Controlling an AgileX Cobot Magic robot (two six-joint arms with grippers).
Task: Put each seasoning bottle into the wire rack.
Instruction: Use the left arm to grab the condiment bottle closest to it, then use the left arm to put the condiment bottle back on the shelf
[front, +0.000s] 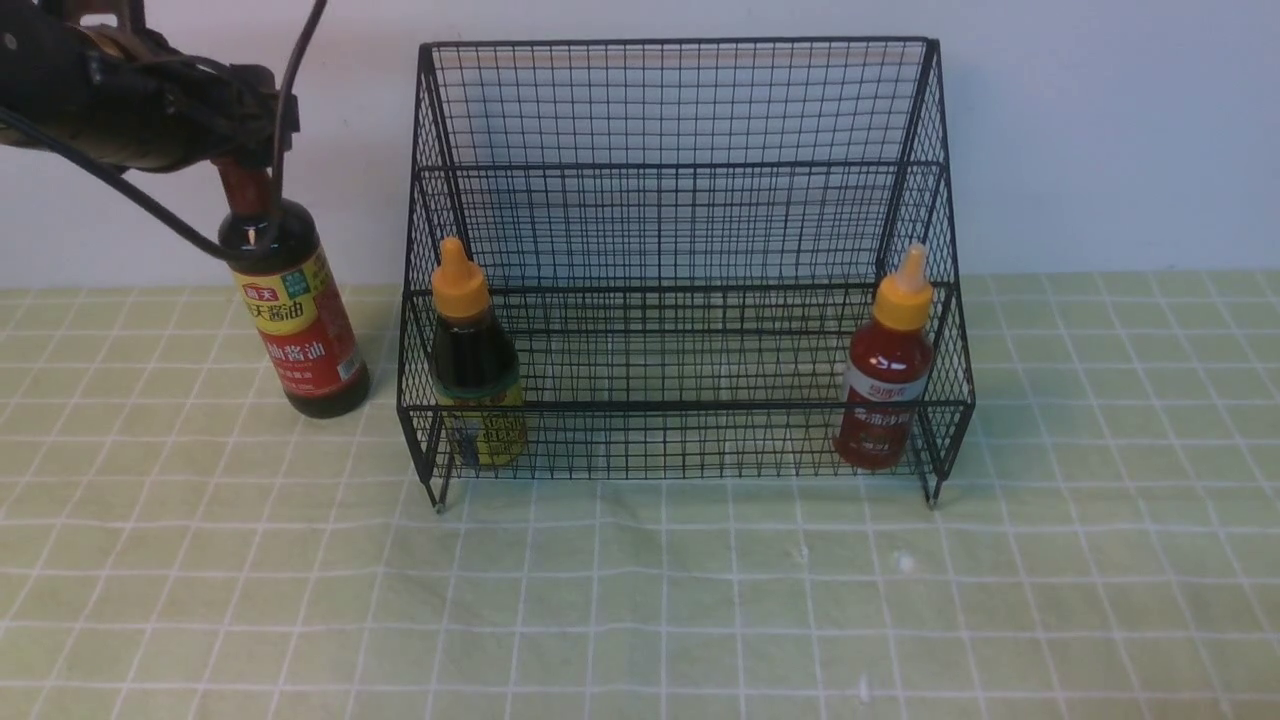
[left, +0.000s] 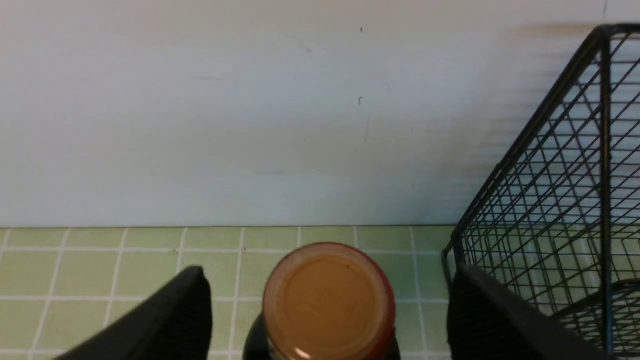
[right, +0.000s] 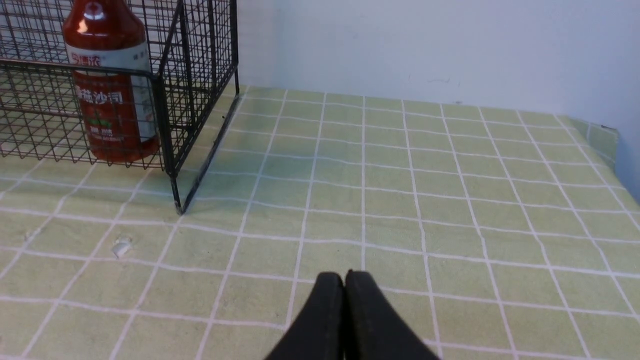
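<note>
The soy-sauce bottle (front: 295, 320) stands outside the wire rack (front: 680, 405), near its left wall. Its base is on the desk (front: 640, 600) and its long axis is upright, cap (left: 327, 297) straight above the base. The left tool (left: 330, 280) straddles the cap, jaws spread wide, gripping nothing. The right tool (right: 345, 275), pressed closed and empty, is well apart, so the left arm is nearer.

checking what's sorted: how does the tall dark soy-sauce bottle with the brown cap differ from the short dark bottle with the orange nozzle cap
The tall soy-sauce bottle sits outside the black wire rack; the short bottle stands in its lower tier. The tall bottle's cap is flat and brown, the short bottle's an orange nozzle. Both hold dark liquid.
</note>
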